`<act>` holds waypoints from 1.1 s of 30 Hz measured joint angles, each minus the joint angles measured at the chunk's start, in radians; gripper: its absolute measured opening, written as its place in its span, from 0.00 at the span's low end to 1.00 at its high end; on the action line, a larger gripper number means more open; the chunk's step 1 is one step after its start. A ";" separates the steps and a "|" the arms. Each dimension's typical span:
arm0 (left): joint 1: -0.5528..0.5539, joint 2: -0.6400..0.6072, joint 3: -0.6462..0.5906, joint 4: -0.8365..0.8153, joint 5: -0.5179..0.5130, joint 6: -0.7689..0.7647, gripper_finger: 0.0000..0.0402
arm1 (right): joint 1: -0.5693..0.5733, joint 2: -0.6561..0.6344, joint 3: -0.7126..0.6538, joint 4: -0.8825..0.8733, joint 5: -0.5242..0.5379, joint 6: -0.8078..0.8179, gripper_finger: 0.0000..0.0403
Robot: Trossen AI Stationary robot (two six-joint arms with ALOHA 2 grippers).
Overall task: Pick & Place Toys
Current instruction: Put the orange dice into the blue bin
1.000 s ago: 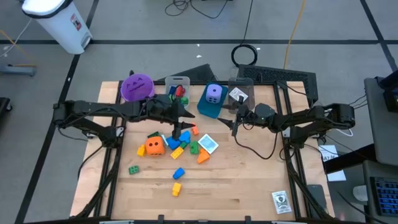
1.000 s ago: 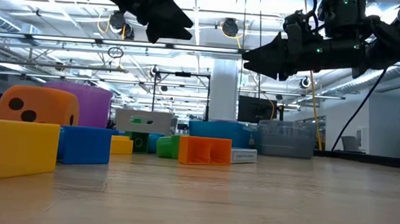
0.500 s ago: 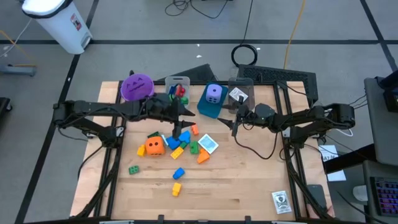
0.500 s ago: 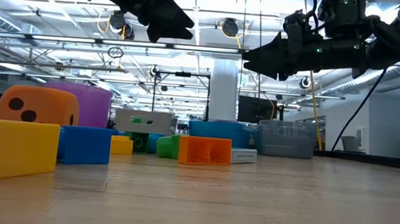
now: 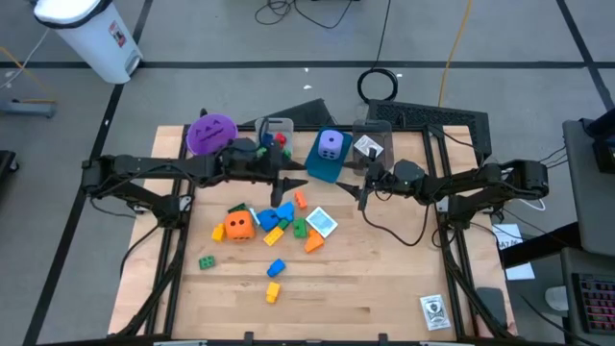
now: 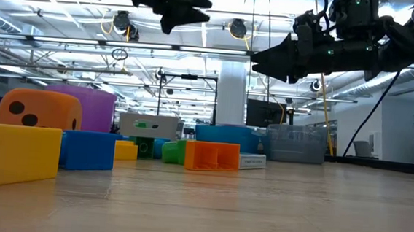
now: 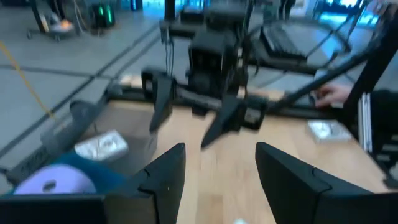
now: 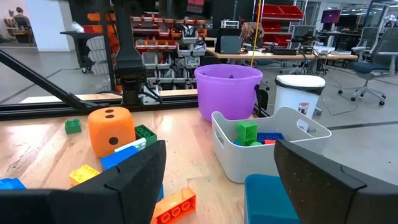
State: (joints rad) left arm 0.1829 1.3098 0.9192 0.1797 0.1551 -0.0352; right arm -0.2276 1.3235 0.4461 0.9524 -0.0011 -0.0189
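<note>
The toys lie in a loose pile [image 5: 279, 223] at mid-table: small coloured bricks, an orange dotted die [image 5: 239, 226] and a flat white printed box [image 5: 322, 223]. A green brick [image 5: 207, 261], a blue brick [image 5: 276, 267] and a yellow brick [image 5: 272, 291] lie apart, nearer the front. A purple die [image 5: 330, 144] sits in the blue bin [image 5: 319, 170]. My left gripper [image 5: 296, 183] [image 7: 217, 180] hangs open above the pile's far edge, pointing toward the table's right. My right gripper [image 5: 363, 189] [image 8: 217, 186] hangs open, raised, near the blue bin, pointing left. Neither has anything between its fingers.
Along the far edge stand a purple cup [image 5: 211, 135], a grey bin [image 5: 274, 128] with a few bricks, the blue bin and a clear bin [image 5: 370, 144] holding a flat printed box. A printed card [image 5: 434, 310] lies at the front right. Bare wood stretches across the front.
My left gripper has tipped up slightly to nearly level, pointing toward the table's right, and has risen a little. Its fingers stay open. The toys and my right gripper have kept still.
</note>
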 joint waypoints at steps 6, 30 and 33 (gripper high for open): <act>0.000 0.000 0.000 0.053 0.000 0.007 0.50 | 0.000 0.000 0.000 0.000 0.000 0.000 0.71; 0.046 -0.107 0.000 -0.111 -0.001 0.072 0.50 | 0.000 0.000 0.001 0.000 0.000 0.000 0.71; 0.054 -0.157 0.000 -0.191 -0.001 0.093 0.50 | 0.000 0.000 0.001 0.000 0.000 0.000 0.71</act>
State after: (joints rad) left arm 0.2372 1.1524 0.9195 -0.0112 0.1543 0.0581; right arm -0.2276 1.3235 0.4469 0.9524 -0.0010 -0.0189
